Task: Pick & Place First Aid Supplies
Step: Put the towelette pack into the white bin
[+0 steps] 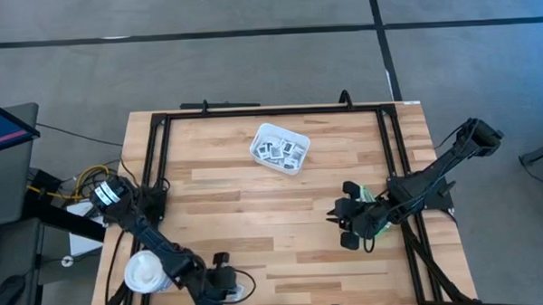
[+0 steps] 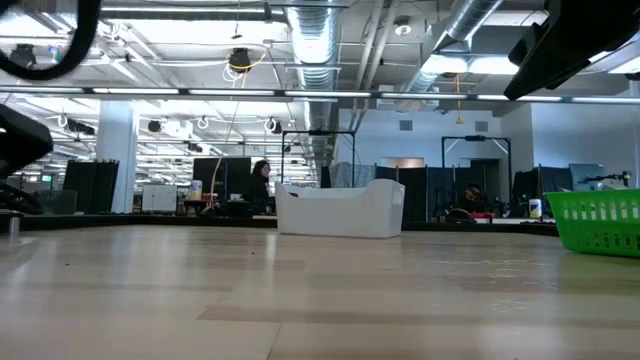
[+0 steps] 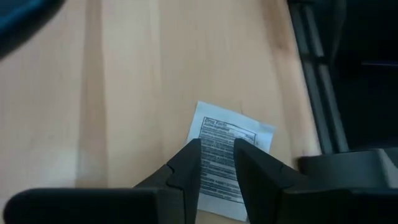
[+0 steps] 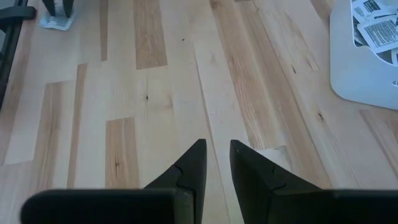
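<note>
One square white packet with dark print (image 3: 231,134) lies flat on the wood near the table's near edge. It also shows far off in the right wrist view (image 4: 57,22). My left gripper (image 3: 217,149) (image 1: 223,279) stands right over it, pointing down, its fingers a narrow gap apart. Several more packets (image 1: 280,150) (image 4: 373,22) lie in the white tray (image 1: 260,135) toward the far middle. My right gripper (image 4: 217,146) (image 1: 339,218) hovers at the table's right by the green bin (image 1: 371,196), narrowly open and holding nothing. My left gripper comes at the packet from above, with a fingertip (image 3: 194,158) on either side of its printed middle (image 3: 217,140). The packet lies flat on the table. I cannot tell whether the fingertips touch it.
A black frame rail (image 1: 160,165) runs round the tabletop. A white round object (image 1: 145,272) sits by the left arm at the near left corner. The green bin (image 2: 600,222) and tray (image 2: 340,212) stand on the boards, with bare wood (image 1: 256,216) between the arms.
</note>
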`<state>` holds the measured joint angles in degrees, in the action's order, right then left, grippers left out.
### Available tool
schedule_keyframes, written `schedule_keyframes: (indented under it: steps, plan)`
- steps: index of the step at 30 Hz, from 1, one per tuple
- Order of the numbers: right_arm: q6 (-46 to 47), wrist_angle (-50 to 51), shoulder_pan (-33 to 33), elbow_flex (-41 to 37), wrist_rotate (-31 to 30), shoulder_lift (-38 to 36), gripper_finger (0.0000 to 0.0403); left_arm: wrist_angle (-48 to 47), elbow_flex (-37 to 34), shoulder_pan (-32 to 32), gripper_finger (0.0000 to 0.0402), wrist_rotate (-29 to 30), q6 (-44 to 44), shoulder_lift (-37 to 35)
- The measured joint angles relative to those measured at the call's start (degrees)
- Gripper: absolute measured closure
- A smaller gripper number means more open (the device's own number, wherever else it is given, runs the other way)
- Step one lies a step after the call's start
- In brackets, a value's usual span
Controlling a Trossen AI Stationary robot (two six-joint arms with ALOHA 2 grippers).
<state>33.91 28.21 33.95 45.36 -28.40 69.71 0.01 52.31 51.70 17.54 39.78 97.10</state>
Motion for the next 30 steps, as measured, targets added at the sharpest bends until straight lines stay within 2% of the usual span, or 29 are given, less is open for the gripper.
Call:
schedule_keyframes:
  steps: [8,14,16,21,25,30]
  plan:
    - [0.0,0.0,0.0,0.0,0.0,0.0,0.0337,1.62,-3.15,-0.78,0.0314,0.44,1.43,-0.28]
    - [0.0,0.0,0.02,0.0,0.0,0.0,0.0337,1.75,-4.0,-1.38,0.0385,0.39,-1.01,-0.28]
    - [0.0,0.0,0.02,0.0,0.0,0.0,0.0337,1.77,-4.0,-1.96,0.0394,0.72,-2.23,-0.28]
    - [0.0,-0.37,0.02,0.0,-0.02,0.02,0.0337,2.12,-4.16,-4.19,0.0395,7.31,-7.12,-0.11]
    - [-0.01,-1.2,-0.1,0.0,-0.04,0.01,0.0337,2.63,-4.19,-6.26,0.0396,8.47,-8.45,-0.02]
    - [0.0,-1.42,-1.47,0.0,-0.09,0.02,0.0337,1.55,-4.52,-10.92,0.0395,21.26,-8.16,0.36]
